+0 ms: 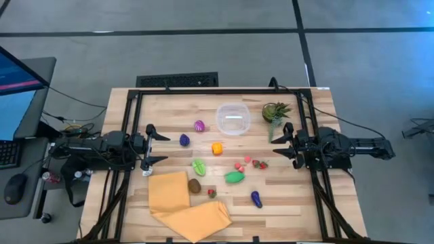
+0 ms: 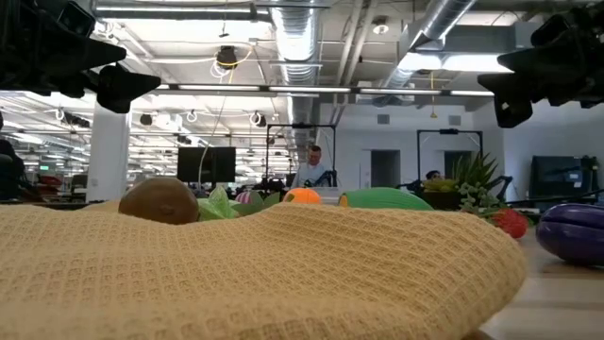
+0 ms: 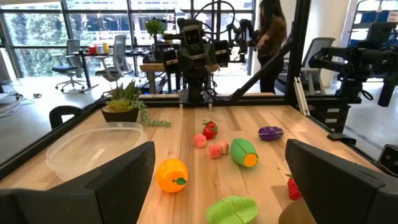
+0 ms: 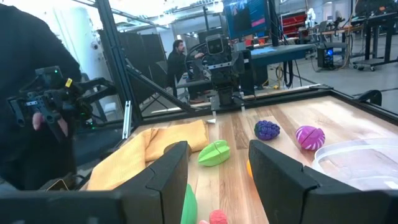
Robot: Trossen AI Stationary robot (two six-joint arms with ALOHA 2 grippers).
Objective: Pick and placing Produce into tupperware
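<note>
From above, the tupperware (image 1: 233,118) sits empty near the table's far edge, beside a potted plant (image 1: 275,110). The produce lies scattered on the wooden table (image 1: 298,196) in front of it: a magenta piece (image 1: 199,125), a purple piece (image 1: 184,139), an orange piece (image 1: 217,148), a light green piece (image 1: 199,167), a darker green piece (image 1: 234,177), a brown piece (image 1: 194,186), a second purple piece (image 1: 256,198) and small red bits (image 1: 256,163). A yellow cloth (image 1: 186,206) is bunched at the near edge. The left gripper (image 1: 157,143) hovers at the left side with its jaws wide apart, holding nothing. The right gripper (image 1: 277,147) waits at the right side, its jaws a little apart and empty. No writing can be read here.

From table height, the cloth (image 2: 255,274) fills the foreground, with the brown piece (image 2: 159,200) behind it and a purple piece (image 2: 574,231) at the right.

In the left wrist view, the tub (image 3: 93,148) stands near the orange piece (image 3: 171,175), and a person (image 3: 271,31) stands beyond the table.

The right wrist view shows the magenta piece (image 4: 309,137) just beside the tub's rim (image 4: 357,163). No label is legible in any view.
</note>
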